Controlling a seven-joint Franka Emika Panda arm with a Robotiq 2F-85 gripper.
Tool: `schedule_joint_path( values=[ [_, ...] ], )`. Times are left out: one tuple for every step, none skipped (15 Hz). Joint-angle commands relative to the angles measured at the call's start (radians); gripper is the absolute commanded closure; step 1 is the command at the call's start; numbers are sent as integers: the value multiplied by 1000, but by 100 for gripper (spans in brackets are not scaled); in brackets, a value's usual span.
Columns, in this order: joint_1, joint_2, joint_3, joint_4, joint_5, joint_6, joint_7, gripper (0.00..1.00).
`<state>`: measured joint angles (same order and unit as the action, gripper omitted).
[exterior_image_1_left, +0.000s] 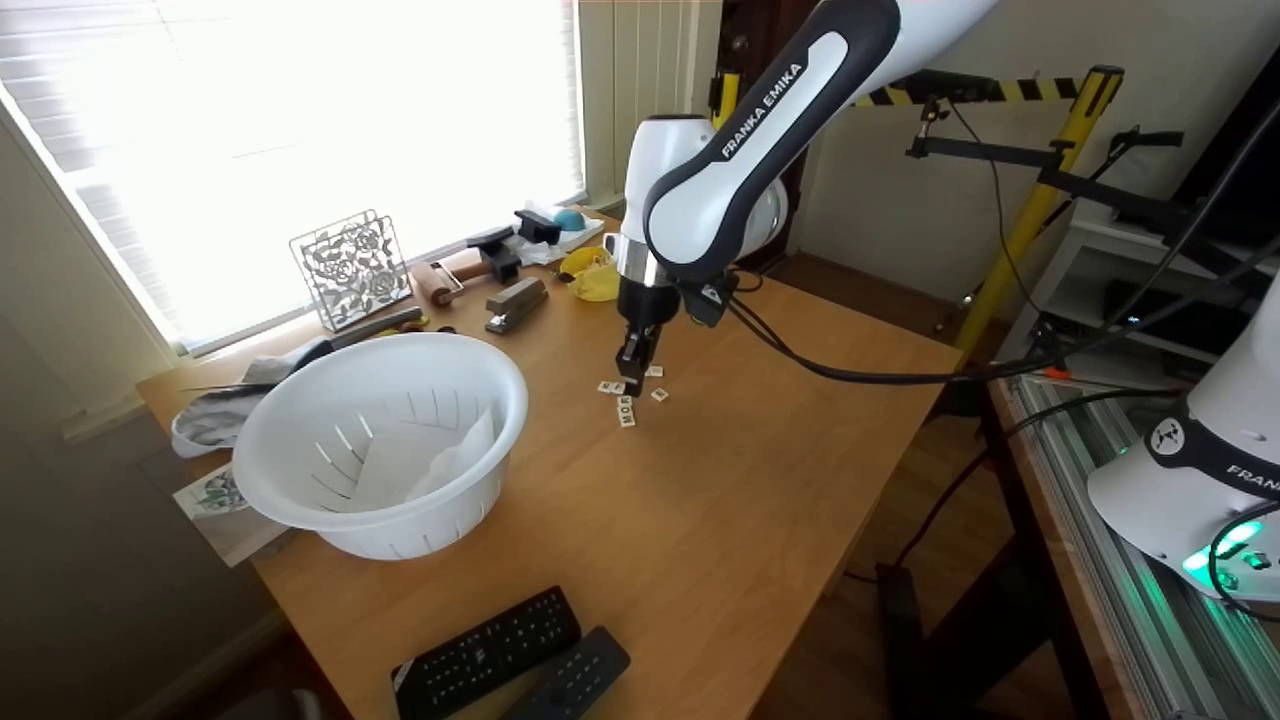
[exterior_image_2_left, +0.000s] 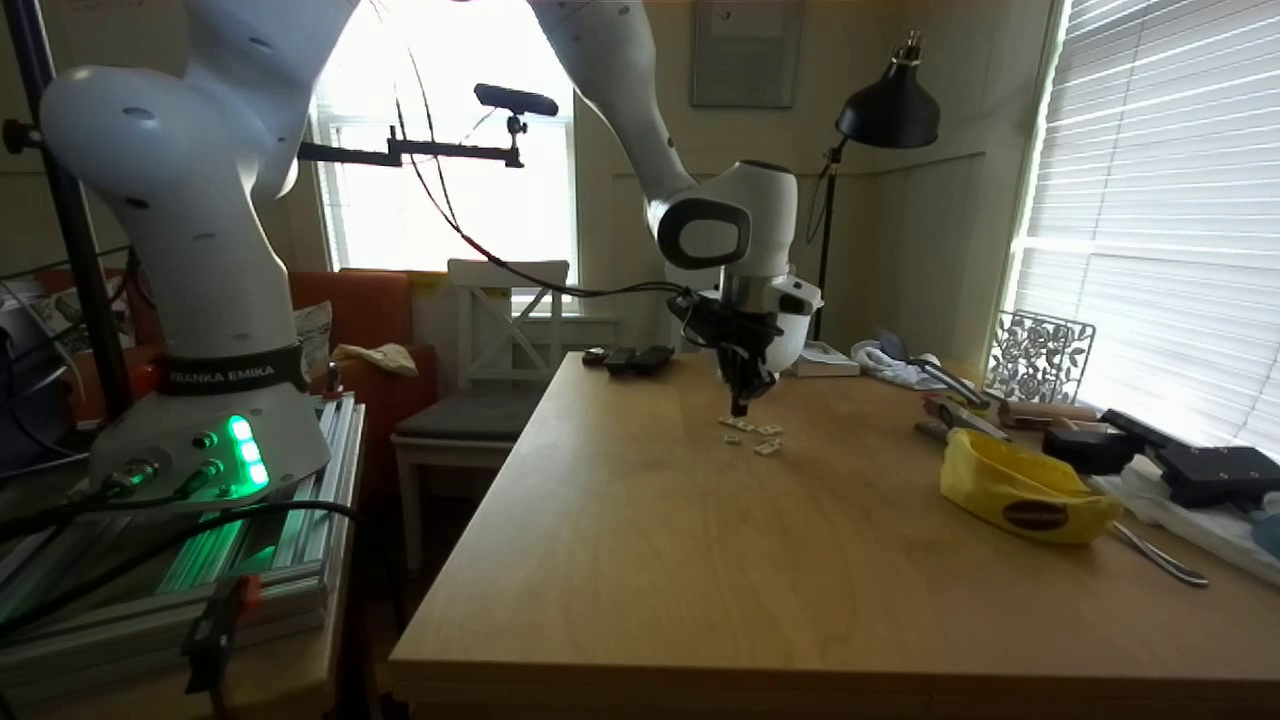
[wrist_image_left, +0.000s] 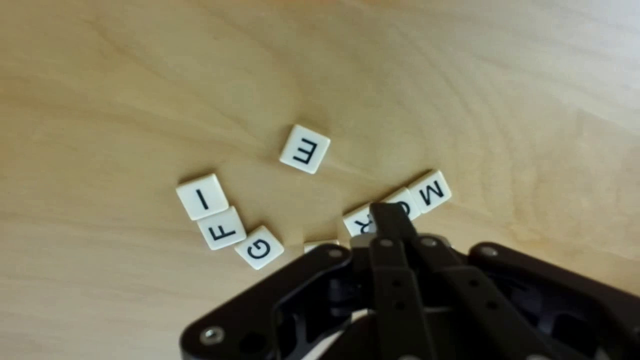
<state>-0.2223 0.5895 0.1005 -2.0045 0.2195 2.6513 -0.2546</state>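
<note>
Table (exterior_image_1_left: 720, 500): brown wood under a bright window (exterior_image_1_left: 300, 130).
Rack (exterior_image_1_left: 352, 270): metal, rose-patterned, upright by the window.
Basket (exterior_image_1_left: 415, 535): white, slotted, high-walled, at the left in an exterior view.
Remotes (exterior_image_1_left: 495, 640): two, black, at the near end.
Stapler (exterior_image_1_left: 516, 303): on the window side.
Pouch (exterior_image_1_left: 597, 283): yellow, right of the stapler.
Tiles (exterior_image_1_left: 626, 412): mid-table, right of the basket; in the wrist view I (wrist_image_left: 202, 197) and F (wrist_image_left: 221, 228) touch, G (wrist_image_left: 259, 248) just beside, E (wrist_image_left: 305, 149) apart, another tile (wrist_image_left: 320, 244) mostly hidden, then R (wrist_image_left: 358, 221), O (wrist_image_left: 400, 195), M (wrist_image_left: 430, 192) in a row.
Gripper (wrist_image_left: 395, 212): fingers together, tips over R and O, hiding part of each; contact, cannot tell.
Cable (exterior_image_1_left: 890, 379): sags rightward from the arm (exterior_image_1_left: 770, 120) over the table.
Right edge (exterior_image_1_left: 886, 470): well apart from the tiles, wood running between.
</note>
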Motion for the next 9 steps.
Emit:
schedule_joint_path(
  values=[
    [52,-61,-45,-69,-48,29,45,100],
    [58,-71,-50,-78,-63,19,31,100],
    [70,-80,-61,-89,-86,11,26,100],
    [80,-87,-70,-101,-105,12,31,100],
    [90,-96,-80,-114,-130,10,31,100],
    [97,-103,-87,-127,-154,12,23,100],
    [108,-113,-100,-144,-181,12,28,100],
    [118,-120,-112,-157,-206,16,37,100],
    [132,-127,-126,-172,-233,20,46,100]
  ],
)
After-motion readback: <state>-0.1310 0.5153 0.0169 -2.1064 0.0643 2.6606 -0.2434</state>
